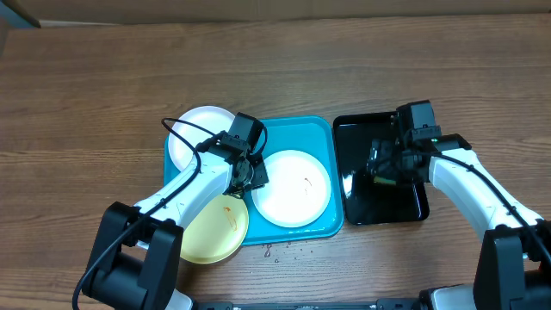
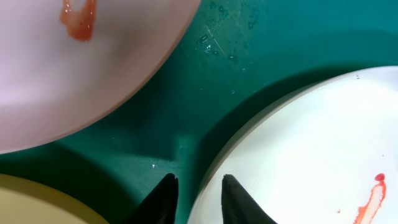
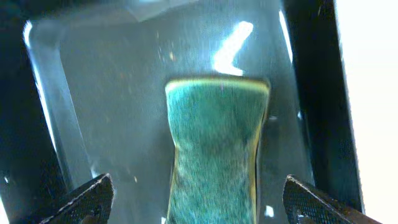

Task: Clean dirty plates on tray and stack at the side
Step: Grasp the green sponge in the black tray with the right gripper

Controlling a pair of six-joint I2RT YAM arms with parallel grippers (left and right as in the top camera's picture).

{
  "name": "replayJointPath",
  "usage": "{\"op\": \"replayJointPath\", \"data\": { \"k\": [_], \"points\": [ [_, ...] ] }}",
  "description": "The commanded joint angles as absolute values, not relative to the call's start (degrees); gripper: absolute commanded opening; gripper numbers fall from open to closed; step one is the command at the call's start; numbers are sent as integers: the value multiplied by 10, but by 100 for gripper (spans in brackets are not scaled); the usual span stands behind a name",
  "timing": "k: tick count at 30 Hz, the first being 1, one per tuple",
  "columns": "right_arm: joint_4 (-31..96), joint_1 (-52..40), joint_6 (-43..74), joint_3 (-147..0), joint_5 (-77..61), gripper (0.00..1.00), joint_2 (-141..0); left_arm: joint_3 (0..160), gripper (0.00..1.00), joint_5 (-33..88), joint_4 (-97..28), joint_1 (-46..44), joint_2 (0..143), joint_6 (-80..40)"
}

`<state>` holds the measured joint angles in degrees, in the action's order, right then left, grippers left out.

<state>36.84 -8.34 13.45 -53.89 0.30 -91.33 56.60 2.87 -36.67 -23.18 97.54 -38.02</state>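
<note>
The cyan tray (image 1: 301,131) holds a white plate (image 1: 293,188) with a thin red smear. A second white plate (image 1: 202,138) lies over the tray's far-left corner, and a pale yellow plate (image 1: 215,228) with a reddish smear overhangs its near-left corner. My left gripper (image 1: 256,176) is low at the centre plate's left rim. In the left wrist view the gripper (image 2: 200,180) stands narrowly open astride the rim of that plate (image 2: 311,143), one finger over the tray (image 2: 249,56), the other over the plate. My right gripper (image 3: 198,180) is open wide around a green sponge (image 3: 214,143), touching neither side.
The sponge lies in a wet glossy black tray (image 1: 379,120) right of the cyan tray, with my right gripper (image 1: 385,168) above it. Small crumbs (image 1: 275,251) sit on the wooden table in front of the cyan tray.
</note>
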Motion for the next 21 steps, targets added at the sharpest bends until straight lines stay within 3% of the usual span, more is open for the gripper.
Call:
{"op": "replayJointPath", "data": {
  "k": [1, 8, 15, 21],
  "points": [
    [370, -85, 135, -540, 14, 89, -909, 551, 24, 13, -366, -241, 982, -390],
    [373, -85, 136, -536, 12, 89, -910, 533, 22, 5, -352, -248, 982, -389],
    [344, -85, 137, -510, 4, 88, -910, 517, 4, -20, -336, -248, 982, -413],
    [330, -88, 138, -498, -3, 84, -910, 517, 7, -24, -331, -248, 982, -429]
  ]
}}
